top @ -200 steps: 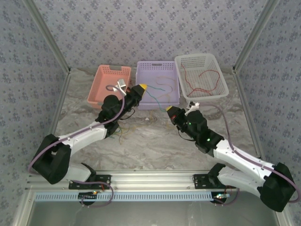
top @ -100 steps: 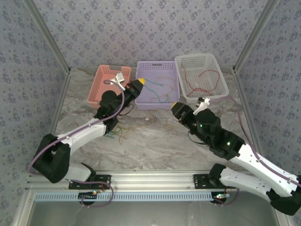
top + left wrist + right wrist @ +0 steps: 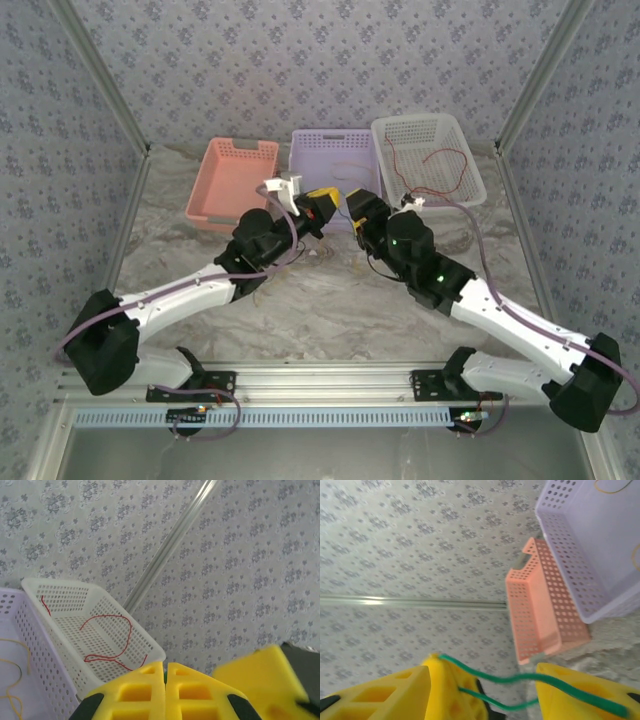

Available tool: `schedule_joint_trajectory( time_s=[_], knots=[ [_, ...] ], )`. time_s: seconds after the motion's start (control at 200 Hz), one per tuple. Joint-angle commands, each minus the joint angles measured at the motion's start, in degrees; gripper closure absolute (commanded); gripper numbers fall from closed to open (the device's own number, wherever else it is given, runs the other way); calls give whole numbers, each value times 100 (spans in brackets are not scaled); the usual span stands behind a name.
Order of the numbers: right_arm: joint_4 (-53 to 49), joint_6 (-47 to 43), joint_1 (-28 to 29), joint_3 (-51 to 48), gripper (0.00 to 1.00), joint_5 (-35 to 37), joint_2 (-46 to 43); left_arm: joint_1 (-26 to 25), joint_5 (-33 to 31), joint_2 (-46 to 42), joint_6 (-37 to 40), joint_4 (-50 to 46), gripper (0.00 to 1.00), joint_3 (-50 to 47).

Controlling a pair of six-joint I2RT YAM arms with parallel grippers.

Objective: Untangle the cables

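Right hand (image 3: 507,700) parted, green cable (image 3: 520,678) crossing gap

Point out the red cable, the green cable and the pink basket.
red cable (image 3: 122,615), left wrist view, top of its big loop.
green cable (image 3: 520,678), right wrist view, middle of its upper strand.
pink basket (image 3: 535,610), right wrist view, its perforated side wall.

Floral grey wallpaper walls (image 3: 320,60) enclose a marbled tabletop (image 3: 330,310) with metal corner posts (image 3: 100,75).

marbled table (image 3: 330,300) with three baskets (image 3: 240,148) (image 3: 335,135) (image 3: 450,135)
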Motion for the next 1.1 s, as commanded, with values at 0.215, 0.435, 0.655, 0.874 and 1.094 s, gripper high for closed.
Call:
schedule_joint_trajectory(
  time_s=[0.215, 0.435, 0.655, 0.874, 1.094],
  knots=[
    [740, 980, -449, -117, 64, -283, 185, -303, 32, 56, 788, 97, 100, 64],
    [594, 822, -824, -117, 92, -482, 71, -457, 574, 162, 1060, -367, 100, 262],
    [-12, -1, -1225, 307, 100, -1246, 71, -494, 1130, 293, 1335, -1212, 100, 635],
    [-1155, -1297, -1628, 1476, 100, -2083, 442, -620, 1543, 480, 1698, -2106, 100, 1001],
    [-1723, -2342, -1940, 2560, 100, -2974, 1070, -925, 1797, 831, 2015, -2817, 100, 1410]
  ],
)
